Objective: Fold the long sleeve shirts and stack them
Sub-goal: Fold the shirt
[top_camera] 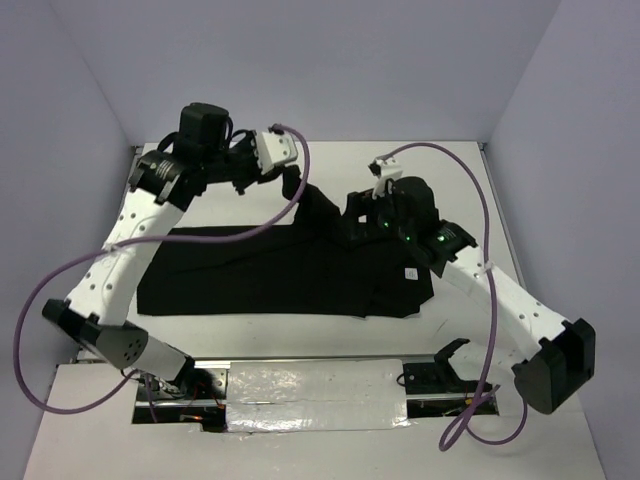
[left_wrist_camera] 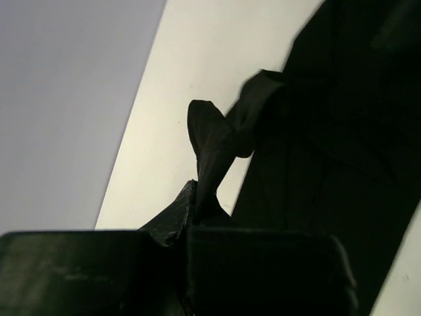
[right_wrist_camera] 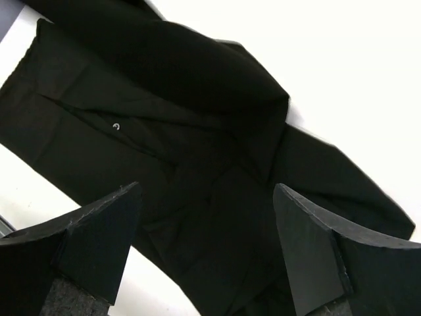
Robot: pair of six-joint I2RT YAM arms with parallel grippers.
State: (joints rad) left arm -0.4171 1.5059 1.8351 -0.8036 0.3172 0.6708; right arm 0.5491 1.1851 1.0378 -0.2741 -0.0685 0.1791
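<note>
Left tool (left_wrist_camera: 195, 209) clamps the sleeve (left_wrist_camera: 212, 135) of the shirt (top_camera: 260, 272), raised off the desk (top_camera: 330, 160) for folding; your right tool (right_wrist_camera: 205, 224) stands apart above the cloth, holding nothing.

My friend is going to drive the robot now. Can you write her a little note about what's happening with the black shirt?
Left gripper: shut on a pinch of the black shirt, at what looks like a sleeve, raised off the table on the far side.
Right gripper: open, holding nothing, above the shirt's right part.
Shirt: mostly spread on the table, white tag near its right edge.
Done: some layers overlap at the right; no tidy fold yet.
Left: finish folding, then stack.
</note>
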